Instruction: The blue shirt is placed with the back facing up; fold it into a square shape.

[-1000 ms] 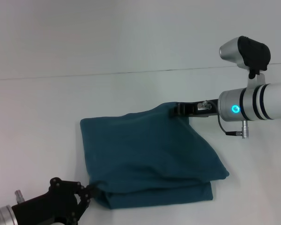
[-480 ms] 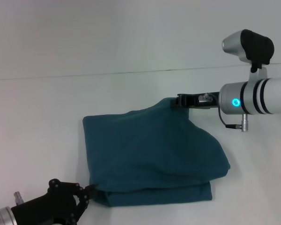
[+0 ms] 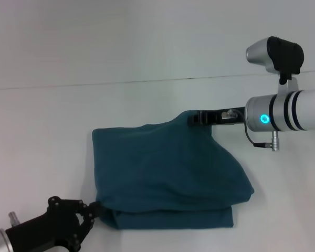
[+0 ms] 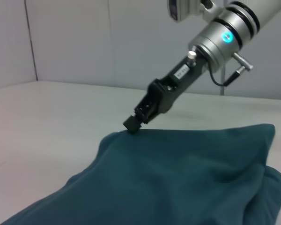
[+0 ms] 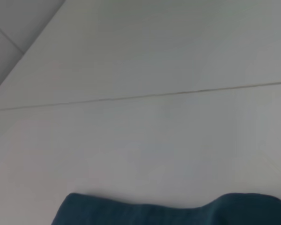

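My right arm point(image 3: 299, 110) is a glossy white tube with black bands and a silver collar, and it's got a little round cyan light glowing on it. There's a silver-and-black camera pod bolted on top, plus a thin black cable looping into a small metal plug underneath. The right gripper point(image 3: 193, 119) is a slim matte-black bar. My left gripper point(image 3: 92, 210) is chunky black linkage with visible pivot screws on a silver wrist.

R gripper point(image 3: 193, 119) reaches in from the right, arm near level, fingers pinched together at the tip. L gripper point(image 3: 92, 209) sits low at near left (fingers closed too).
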Motion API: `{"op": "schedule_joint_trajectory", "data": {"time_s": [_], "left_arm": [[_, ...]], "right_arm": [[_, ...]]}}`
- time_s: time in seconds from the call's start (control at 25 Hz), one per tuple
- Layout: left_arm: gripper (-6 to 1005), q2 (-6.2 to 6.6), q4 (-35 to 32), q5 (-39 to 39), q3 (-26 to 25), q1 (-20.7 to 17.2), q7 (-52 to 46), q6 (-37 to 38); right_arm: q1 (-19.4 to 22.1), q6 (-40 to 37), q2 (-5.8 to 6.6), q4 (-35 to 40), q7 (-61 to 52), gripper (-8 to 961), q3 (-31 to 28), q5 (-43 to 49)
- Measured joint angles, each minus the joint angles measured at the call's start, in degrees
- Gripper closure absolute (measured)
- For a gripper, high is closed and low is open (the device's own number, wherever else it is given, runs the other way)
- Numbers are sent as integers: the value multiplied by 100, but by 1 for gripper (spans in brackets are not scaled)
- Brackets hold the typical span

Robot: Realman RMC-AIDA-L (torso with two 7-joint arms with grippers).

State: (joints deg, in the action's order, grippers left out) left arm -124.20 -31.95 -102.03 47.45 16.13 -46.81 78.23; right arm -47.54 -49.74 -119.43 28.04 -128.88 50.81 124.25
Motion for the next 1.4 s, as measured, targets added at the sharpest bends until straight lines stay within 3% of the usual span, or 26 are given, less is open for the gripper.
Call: {"op": "schedule_joint_trajectory", "data": {"time_s": [0.08, 0.16, 0.4, 0.52, 0.8, 0.96, 1.12, 1.4], "left_arm": [[909, 3, -10, -7, -88, -19, -8, 36], [908, 8, -21, -12, -203, -56, -12, 86], [905, 8, -316, 10, -861, -297, -23, 463], [700, 19, -387, 79, -1364, -253, -204, 1065], [395, 2, 72, 152, -1365, 254, -411, 1186], [248, -2, 443, 100, -1157, 513, -412, 1041], [227, -4, 489, 130, -1046, 553, -457, 1284], [190, 31, 196, 123, -1051, 608, -1368, 1740]], "right_arm": [[60, -111, 0, 33, 202, 936, -23, -110], [172, -197, 0, 148, 404, 742, -27, -330], [451, -292, 29, 526, 613, 528, -27, -904], [507, -321, 56, 625, 625, 452, -29, -962], [661, -401, 63, 693, 1098, 276, -41, -1311], [772, -554, 81, 702, 1210, 230, -49, -1393], [922, -929, 100, 827, 1683, 207, -88, -1451], [1405, -1950, 60, 815, 3816, 207, -161, -2085]]}}
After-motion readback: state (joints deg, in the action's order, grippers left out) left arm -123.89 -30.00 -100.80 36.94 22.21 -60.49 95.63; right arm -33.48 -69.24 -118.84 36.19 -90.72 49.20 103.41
